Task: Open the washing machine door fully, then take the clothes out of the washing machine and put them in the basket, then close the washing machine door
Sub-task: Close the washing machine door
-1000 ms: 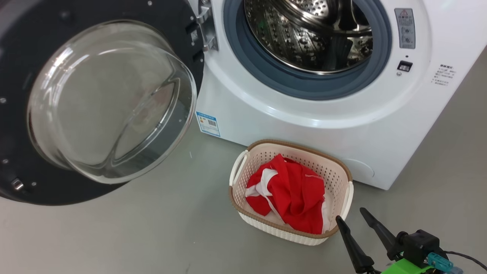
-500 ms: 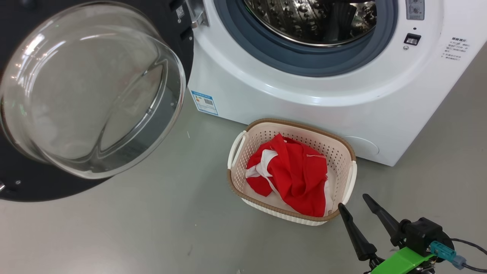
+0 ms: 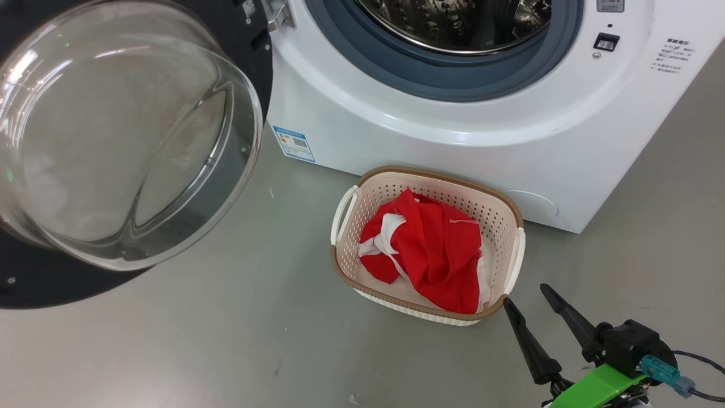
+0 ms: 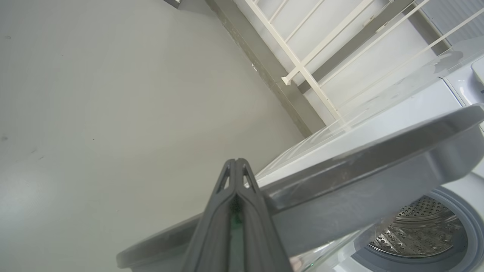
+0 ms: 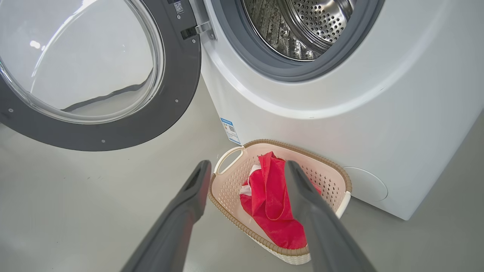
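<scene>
clothes point(image 3: 430, 255) in basket point(image 3: 512, 209), basket before washing machine point(image 3: 453, 141), washing machine door point(image 3: 34, 283) to its left

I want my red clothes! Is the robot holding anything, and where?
Nothing is held: right tool open and empty, left tool shut on nothing. The clothes lie in the basket.

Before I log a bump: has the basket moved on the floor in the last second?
No. The basket sits the same way from the washing machine's blue label; the whole head view slid, so the camera moved.
</scene>
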Tool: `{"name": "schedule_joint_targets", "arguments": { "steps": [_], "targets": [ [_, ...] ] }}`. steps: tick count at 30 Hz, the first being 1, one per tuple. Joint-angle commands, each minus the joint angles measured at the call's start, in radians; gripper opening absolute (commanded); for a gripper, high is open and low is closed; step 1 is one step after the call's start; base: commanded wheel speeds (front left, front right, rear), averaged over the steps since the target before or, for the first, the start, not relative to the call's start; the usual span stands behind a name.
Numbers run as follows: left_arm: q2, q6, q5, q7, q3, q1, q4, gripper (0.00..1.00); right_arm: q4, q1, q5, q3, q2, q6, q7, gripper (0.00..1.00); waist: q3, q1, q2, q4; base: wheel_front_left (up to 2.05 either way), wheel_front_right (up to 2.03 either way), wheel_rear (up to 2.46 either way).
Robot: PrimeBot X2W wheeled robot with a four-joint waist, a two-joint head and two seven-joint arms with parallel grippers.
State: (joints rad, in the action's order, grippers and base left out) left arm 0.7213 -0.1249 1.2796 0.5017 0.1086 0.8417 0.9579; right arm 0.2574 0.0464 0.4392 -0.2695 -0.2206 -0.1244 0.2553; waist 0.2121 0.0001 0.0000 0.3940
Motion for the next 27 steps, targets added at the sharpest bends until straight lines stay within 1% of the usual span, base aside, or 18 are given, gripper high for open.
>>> {"name": "schedule_joint_targets", "arguments": {
  "steps": [1, 8, 14, 20, 21, 27],
  "targets": [
    [0.079, -0.006, 0.014, 0.018, 0.017, -0.006, -0.020, 0.00, -0.022, 0.027, -0.005, -0.021, -0.010, -0.006, 0.006, 1.00, 0.000, -0.0001, 0.0000, -0.001, 0.00, 0.00, 0.00],
    [0.080, -0.006, 0.066, 0.119, -0.009, -0.026, -0.056, 0.00, -0.018, 0.027, -0.008, -0.016, -0.001, -0.006, 0.006, 1.00, -0.017, -0.0001, 0.0000, -0.004, 0.00, 0.00, 0.00],
    [0.094, -0.006, 0.115, 0.195, -0.027, -0.077, -0.140, 0.00, -0.014, 0.017, -0.003, -0.015, 0.014, -0.006, 0.006, 1.00, -0.054, -0.0001, 0.0000, -0.006, 0.00, 0.00, 0.00],
    [0.107, -0.006, 0.171, 0.265, -0.047, -0.158, -0.275, 0.00, -0.011, -0.005, 0.001, -0.017, 0.026, -0.006, 0.006, 1.00, -0.101, -0.0001, 0.0000, -0.007, 0.00, 0.00, 0.00],
    [0.110, -0.006, 0.186, 0.277, -0.053, -0.187, -0.325, 0.00, -0.011, -0.012, 0.003, -0.016, 0.027, -0.006, 0.006, 1.00, -0.113, -0.0001, 0.0000, -0.005, 0.00, 0.00, 0.00],
    [0.111, -0.006, 0.220, 0.305, -0.077, -0.277, -0.490, 0.00, -0.010, -0.027, 0.006, -0.022, 0.032, -0.006, 0.006, 1.00, -0.145, -0.0001, 0.0000, -0.006, 0.00, 0.00, 0.00]
  ]
}}
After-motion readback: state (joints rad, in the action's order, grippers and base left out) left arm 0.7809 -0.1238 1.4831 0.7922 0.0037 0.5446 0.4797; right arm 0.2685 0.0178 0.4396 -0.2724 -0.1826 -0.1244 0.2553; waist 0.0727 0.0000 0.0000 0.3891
